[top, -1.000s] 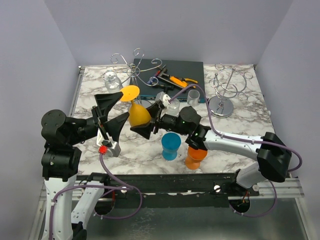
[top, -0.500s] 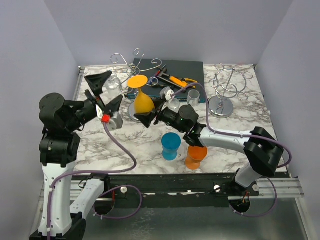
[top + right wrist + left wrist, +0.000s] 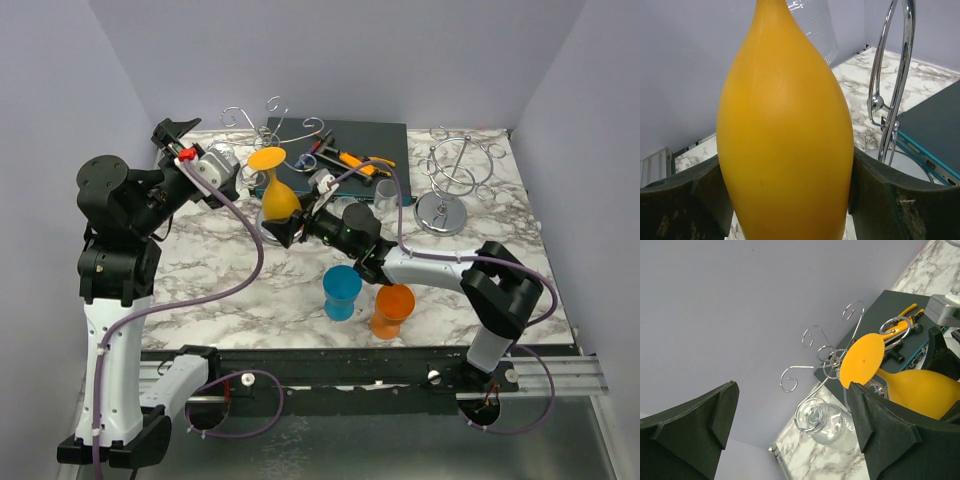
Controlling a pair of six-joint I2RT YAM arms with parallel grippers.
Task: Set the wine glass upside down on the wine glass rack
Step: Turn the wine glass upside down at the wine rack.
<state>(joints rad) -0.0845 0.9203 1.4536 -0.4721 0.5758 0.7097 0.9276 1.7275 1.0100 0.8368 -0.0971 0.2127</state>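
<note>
By rack point(image 3: 831, 356), wine glass point(image 3: 280, 203) inverted, near-upright; R jaws grip bowl, L jaws wide.

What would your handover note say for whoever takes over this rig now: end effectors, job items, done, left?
Left end effector: open, empty, raised at the back left.
Right end effector: shut on the yellow wine glass, gripping its bowl.
Glass: inverted, foot up, beside the wire rack.
Done: glass lifted and inverted.
Left: hang it on a rack arm, then release.
</note>
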